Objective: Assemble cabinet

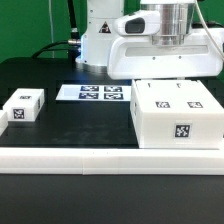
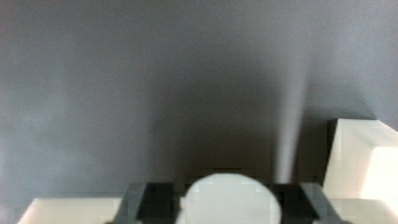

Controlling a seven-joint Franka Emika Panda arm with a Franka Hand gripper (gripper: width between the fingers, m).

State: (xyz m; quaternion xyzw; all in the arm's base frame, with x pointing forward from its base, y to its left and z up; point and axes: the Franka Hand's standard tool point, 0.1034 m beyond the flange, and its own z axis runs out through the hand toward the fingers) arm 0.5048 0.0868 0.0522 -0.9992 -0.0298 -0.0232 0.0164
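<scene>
Cabinet (image 1: 178,112) rests flat on dark surface (image 1: 70,125) at exterior view's right, just beside border rail (image 1: 70,155), probably for bracing. Hand (image 2: 228,208) hangs behind cabinet. Rounded white shape (image 2: 228,186) between fingers; grasping or released, cannot tell.

Claw (image 2: 228,206), dark table (image 2: 143,90), white part (image 2: 361,160)

One cabinet (image 1: 178,112), one small block (image 1: 23,105)

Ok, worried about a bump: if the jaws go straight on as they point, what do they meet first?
Likely the bare black table; the cabinet sits just aside, though depth is unclear.
</scene>
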